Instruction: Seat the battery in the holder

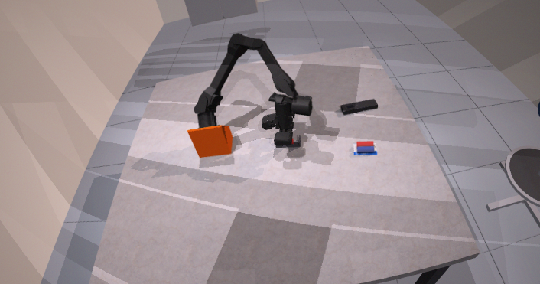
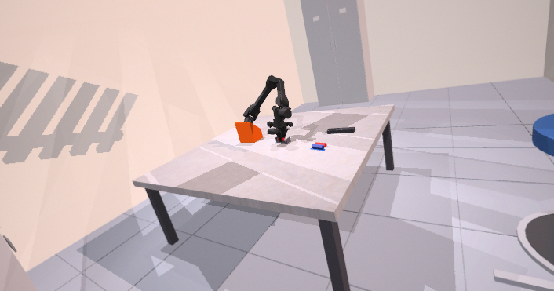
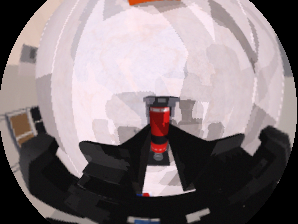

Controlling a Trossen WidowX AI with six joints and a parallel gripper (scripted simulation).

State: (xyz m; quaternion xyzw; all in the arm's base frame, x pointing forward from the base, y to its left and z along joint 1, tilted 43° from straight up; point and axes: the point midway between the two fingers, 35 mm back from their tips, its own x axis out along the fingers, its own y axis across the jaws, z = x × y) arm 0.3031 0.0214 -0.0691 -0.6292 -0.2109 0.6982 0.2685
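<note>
The end effector (image 1: 293,140) (image 2: 281,136) (image 3: 158,127) had its narrow-set fingers closed on the battery (image 1: 293,142) (image 2: 283,139) (image 3: 160,120), which lay lengthwise within the holder (image 1: 300,142) (image 2: 287,140) (image 3: 161,100) on the tabletop (image 1: 268,194) (image 2: 282,171) (image 3: 125,55). From where I stood, I couldn't tell whether it was fully down. Letting go too soon might have let the spring tip it up; pushing on could have jammed its terminal against the lip, and an uneven release might have dragged the holder askew

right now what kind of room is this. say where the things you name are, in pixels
Probably a workshop or lab room: a tiled floor, a tall grey cabinet (image 2: 333,45) against the wall, and a black arm (image 1: 226,71) (image 2: 259,102) on a big table (image 1: 183,239) (image 2: 294,187).
</note>
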